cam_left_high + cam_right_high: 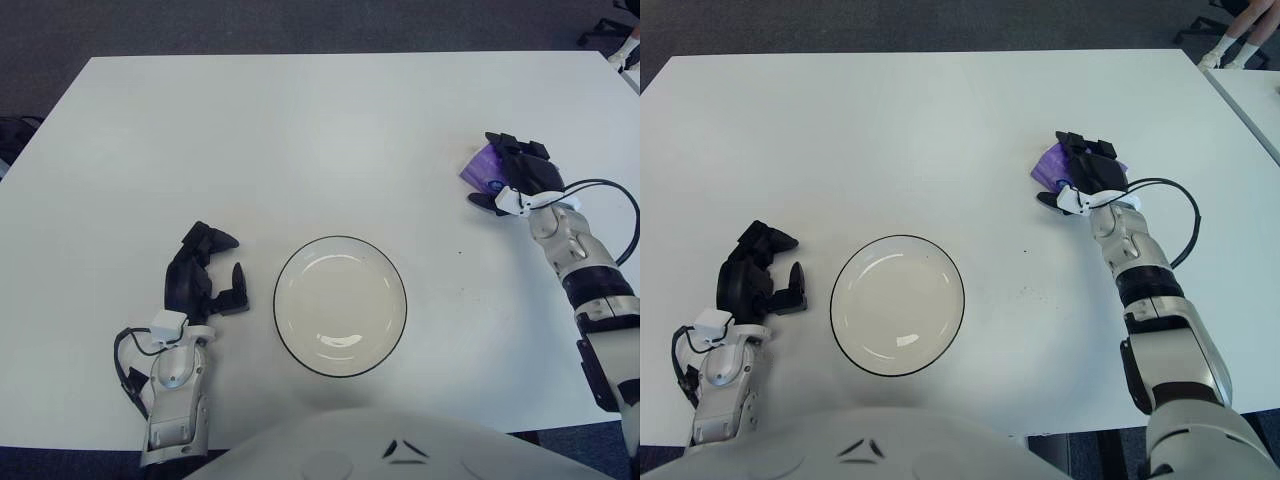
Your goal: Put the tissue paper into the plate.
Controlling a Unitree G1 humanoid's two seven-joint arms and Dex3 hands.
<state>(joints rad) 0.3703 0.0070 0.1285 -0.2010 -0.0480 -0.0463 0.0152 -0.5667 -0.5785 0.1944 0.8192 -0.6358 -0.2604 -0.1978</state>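
Note:
A purple tissue paper pack lies on the white table at the right side. My right hand is on it: the dark fingers lie over its top, the thumb curls at its near edge, and most of the pack is hidden. Only its left purple corner shows. The white plate with a dark rim stands empty at the table's front middle, well left of that hand. My left hand shows left of the plate, fingers loosely curled, holding nothing.
The white table stretches bare behind the plate. Its far edge meets dark carpet. A cable loops off my right forearm. At the far right in the right eye view is another table's edge.

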